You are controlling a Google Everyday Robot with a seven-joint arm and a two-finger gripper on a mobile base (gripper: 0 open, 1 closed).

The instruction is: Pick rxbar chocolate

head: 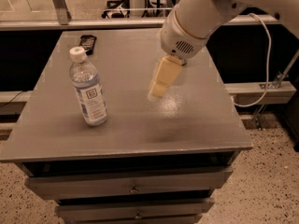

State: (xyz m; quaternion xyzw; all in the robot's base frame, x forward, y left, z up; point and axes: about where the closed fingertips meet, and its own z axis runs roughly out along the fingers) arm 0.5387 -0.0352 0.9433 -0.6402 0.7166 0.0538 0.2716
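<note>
The rxbar chocolate (88, 43) is a small flat dark bar lying at the far left corner of the grey tabletop (126, 125). My gripper (160, 84) hangs from the white arm over the middle of the table, right of the bar and well nearer the front, with nothing in it. The arm hides the far right part of the table, so the drink can is out of view.
A clear water bottle (88, 88) with a white cap stands upright on the left half of the table, between the bar and the front edge. Drawers (131, 186) run below the tabletop. A white cable (268, 69) hangs at the right.
</note>
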